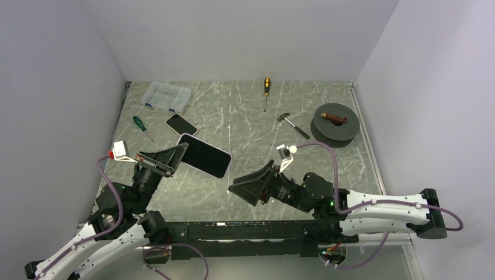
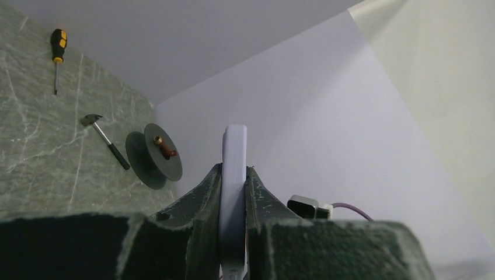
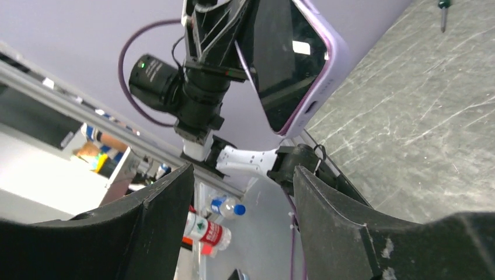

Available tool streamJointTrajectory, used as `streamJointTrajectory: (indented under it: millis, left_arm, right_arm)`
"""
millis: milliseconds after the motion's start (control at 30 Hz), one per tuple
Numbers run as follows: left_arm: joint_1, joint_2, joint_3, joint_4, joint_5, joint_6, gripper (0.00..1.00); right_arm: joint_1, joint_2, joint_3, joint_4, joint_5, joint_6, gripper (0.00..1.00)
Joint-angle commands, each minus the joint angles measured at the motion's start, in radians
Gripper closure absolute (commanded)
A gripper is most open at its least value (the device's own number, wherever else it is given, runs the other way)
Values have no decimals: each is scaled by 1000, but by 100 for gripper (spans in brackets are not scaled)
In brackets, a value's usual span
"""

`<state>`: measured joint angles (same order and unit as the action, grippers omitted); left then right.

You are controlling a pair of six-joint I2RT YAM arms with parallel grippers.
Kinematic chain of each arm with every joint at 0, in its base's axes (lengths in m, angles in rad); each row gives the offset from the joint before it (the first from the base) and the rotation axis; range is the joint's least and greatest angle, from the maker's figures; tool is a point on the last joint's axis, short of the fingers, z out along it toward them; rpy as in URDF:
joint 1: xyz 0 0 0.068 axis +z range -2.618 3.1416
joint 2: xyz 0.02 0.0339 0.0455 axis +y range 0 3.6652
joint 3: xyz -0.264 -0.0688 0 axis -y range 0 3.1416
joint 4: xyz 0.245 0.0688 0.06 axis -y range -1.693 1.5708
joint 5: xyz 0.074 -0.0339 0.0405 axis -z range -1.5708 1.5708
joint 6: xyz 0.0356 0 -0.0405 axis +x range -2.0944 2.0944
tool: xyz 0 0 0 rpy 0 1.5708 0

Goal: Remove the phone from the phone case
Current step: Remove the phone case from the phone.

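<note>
phone in smooth rounded lilac case sits pinched in left hand; right hand gapes empty.

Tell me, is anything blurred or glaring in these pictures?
Top view: even light, sharp, only soft shadows. Left wrist view: the left end effector is dark and soft-edged up close. Right wrist view: a bright light reflects on the phone screen; the right end effector looks slightly soft.

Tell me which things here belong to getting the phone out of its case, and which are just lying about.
In the job: black phone in its lilac case, clamped by the left gripper; open right gripper.

Lying about: second dark phone, clear plastic box, green-handled screwdriver, yellow-and-black screwdriver, small hammer, dark round spool.
</note>
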<state>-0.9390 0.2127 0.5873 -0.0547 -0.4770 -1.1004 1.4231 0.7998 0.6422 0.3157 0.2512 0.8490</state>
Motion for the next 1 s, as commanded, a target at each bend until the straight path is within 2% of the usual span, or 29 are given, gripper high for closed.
streamJointTrajectory:
  millis: [0, 200, 400, 667, 767, 833, 900, 967]
  left_arm:
    - [3, -17, -6, 199, -39, -15, 100]
    - [3, 1, -9, 224, -16, -15, 100]
    - [2, 2, -21, 281, 10, -4, 100]
    - [3, 27, -5, 290, 45, -16, 100]
    - [2, 21, -6, 288, 47, -24, 100]
    - [2, 15, -14, 299, 48, -25, 100]
    - [3, 13, -16, 304, 50, -26, 100]
    - [2, 13, -13, 300, 54, -28, 100]
  right_arm:
    - [5, -5, -55, 154, 114, 98, 34]
    - [5, -13, -32, 47, 181, 91, 34]
    - [5, 28, 34, -23, 160, 87, 34]
    - [5, 42, 48, 7, 158, 81, 34]
    - [5, 52, 42, 23, 182, 129, 32]
    - [5, 32, -23, 123, 211, 184, 29]
    - [4, 6, -86, 215, 233, 234, 21]
    - [3, -11, -89, 219, 224, 192, 17]
